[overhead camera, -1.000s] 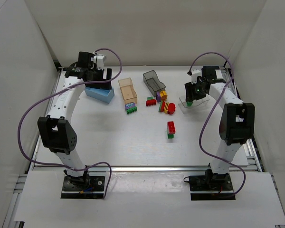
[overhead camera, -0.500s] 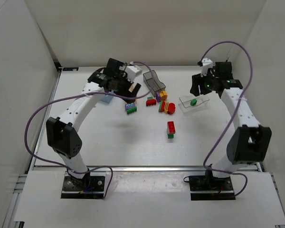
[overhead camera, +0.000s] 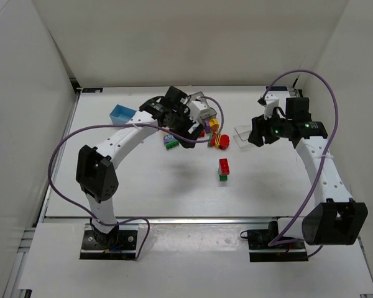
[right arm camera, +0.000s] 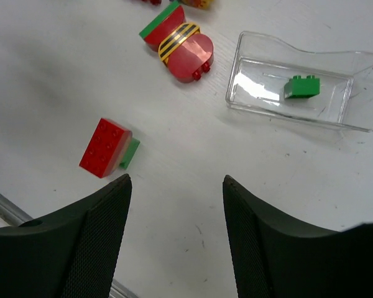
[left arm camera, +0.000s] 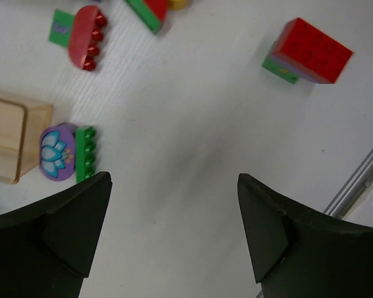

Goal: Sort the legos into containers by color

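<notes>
I am counting at least three containers: a blue bin (overhead camera: 120, 113), a tan bin (left arm camera: 5, 139), a clear bin (right arm camera: 336, 115). I am also counting at least five lego clumps (overhead camera: 224, 169).

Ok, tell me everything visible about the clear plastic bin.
The clear colourless rectangular plastic bin sits open side up on the white table, thin-walled, glossy, faintly scuffed, its rim widening toward one end. One small green studded brick lies inside, nothing else. The red-and-green striped brick clump beside it stands apart.

Glossy smooth plastic red lego (right arm camera: 104, 148), clear shiny plastic bin (right arm camera: 256, 85), matt white finely ribbed table (left arm camera: 193, 136)
</notes>
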Robot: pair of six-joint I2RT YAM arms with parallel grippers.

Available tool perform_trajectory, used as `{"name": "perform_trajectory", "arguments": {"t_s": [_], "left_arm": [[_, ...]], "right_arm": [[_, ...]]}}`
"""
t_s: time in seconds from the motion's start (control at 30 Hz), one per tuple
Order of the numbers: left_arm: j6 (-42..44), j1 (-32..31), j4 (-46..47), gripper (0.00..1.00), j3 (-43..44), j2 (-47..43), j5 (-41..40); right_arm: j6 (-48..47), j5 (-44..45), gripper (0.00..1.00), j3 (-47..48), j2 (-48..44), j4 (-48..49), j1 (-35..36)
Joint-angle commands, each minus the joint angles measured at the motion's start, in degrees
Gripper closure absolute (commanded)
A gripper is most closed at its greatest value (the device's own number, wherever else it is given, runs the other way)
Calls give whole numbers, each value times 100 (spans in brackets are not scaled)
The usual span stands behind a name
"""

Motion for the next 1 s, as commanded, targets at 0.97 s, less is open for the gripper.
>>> {"name": "perform_trajectory", "arguments": {"t_s": [0.97], "left_arm": [[-3106,1047,-255,1,-111,-767,-4222]], "right_arm": [[3651,2346,42,-252,606,-535,2738]]}}
